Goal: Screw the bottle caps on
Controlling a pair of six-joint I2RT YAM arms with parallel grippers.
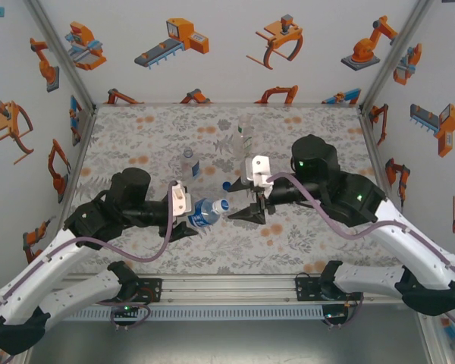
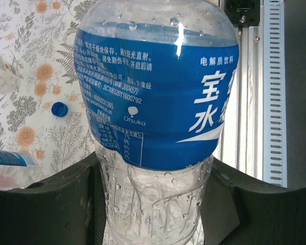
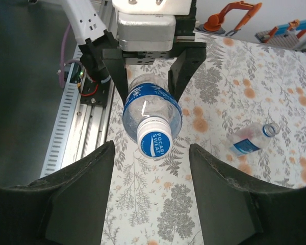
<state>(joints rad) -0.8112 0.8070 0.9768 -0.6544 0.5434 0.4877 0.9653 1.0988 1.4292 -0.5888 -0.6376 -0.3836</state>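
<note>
Left gripper (image 1: 191, 216) clamped on squat blue-label bottle (image 3: 148, 104), held sideways above table (image 1: 136, 129), neck toward right gripper (image 1: 250, 214). White cap (image 3: 154, 141) sits on its neck. Right jaws spread either side of cap, not touching. Blue cap (image 2: 59, 108) loose on table. Slim bottle (image 3: 250, 140) uncapped, possibly lying down.
</note>
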